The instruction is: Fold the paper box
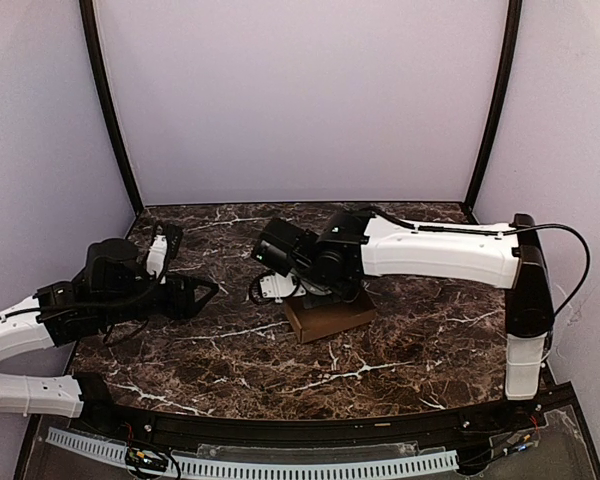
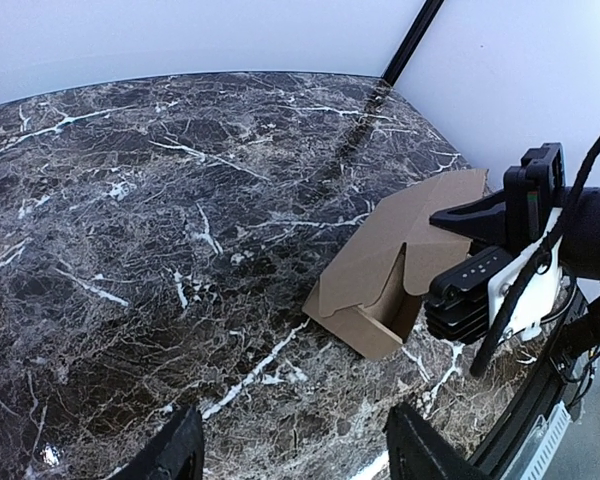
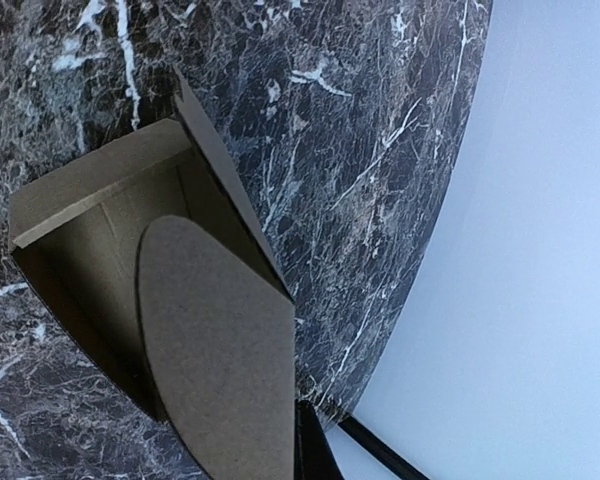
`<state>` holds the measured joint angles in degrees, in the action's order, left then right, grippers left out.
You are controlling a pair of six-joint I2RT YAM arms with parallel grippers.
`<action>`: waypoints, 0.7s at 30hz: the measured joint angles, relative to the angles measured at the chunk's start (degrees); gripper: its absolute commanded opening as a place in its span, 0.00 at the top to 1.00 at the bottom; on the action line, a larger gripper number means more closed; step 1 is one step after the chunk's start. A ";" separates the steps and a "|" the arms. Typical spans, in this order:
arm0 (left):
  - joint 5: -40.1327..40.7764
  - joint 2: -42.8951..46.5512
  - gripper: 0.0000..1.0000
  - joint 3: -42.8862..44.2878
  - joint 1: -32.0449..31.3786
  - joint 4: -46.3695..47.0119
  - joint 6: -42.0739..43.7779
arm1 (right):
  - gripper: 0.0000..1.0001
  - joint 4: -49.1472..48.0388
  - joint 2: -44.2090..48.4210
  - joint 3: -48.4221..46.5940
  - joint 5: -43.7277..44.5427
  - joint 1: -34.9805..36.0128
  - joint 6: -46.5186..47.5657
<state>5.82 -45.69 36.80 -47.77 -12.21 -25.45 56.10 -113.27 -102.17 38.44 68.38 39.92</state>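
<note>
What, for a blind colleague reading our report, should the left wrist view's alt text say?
A half-folded brown paper box lies open on a dark marbled table, with the shut right pincer at its raised lid. The left pincer, open, frames the picture's bottom edge.

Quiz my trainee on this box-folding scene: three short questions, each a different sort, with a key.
1. True or false: the left hand is clamped on the paper box.
2. Which arm reaches over the box? A) left arm B) right arm C) neither
3. Fill in: in the right wrist view, the flap nearest the camera has a ____ end.

Key:
1. False. The left hand is open and well apart from the box.
2. B
3. rounded
</note>
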 measured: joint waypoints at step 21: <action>-9.33 -14.84 0.29 -7.08 0.02 16.11 1.77 | 0.27 -5.60 21.42 13.66 -11.15 -1.77 -5.68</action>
<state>-3.51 -60.53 29.71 -47.75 3.90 -23.68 50.50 -91.85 -88.51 27.29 66.61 34.24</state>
